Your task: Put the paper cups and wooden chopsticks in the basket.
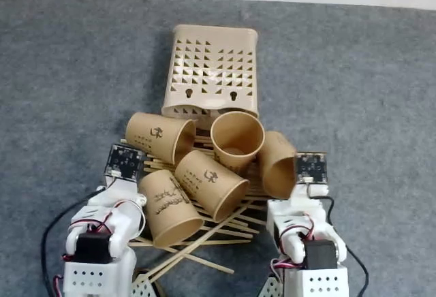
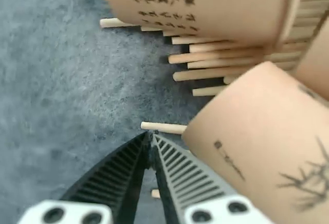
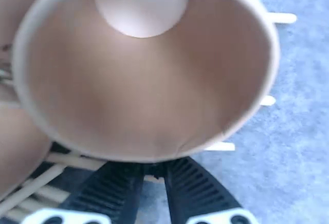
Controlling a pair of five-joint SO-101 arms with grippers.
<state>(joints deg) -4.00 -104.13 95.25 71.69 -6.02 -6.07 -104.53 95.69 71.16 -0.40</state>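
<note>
The 5 paper cups (image 1: 208, 181) lie on the chopsticks (image 2: 221, 59), 6 o'clock of the basket (image 1: 211, 58). The right claw (image 3: 152, 168), pressed together, faces the nearest cup (image 3: 149, 95) mouth-on at 12 o'clock. The left claw (image 2: 150, 141) is also pressed together.

Soft, even light, faint shadows (deepest beneath the paper cups (image 1: 208, 182))
</note>
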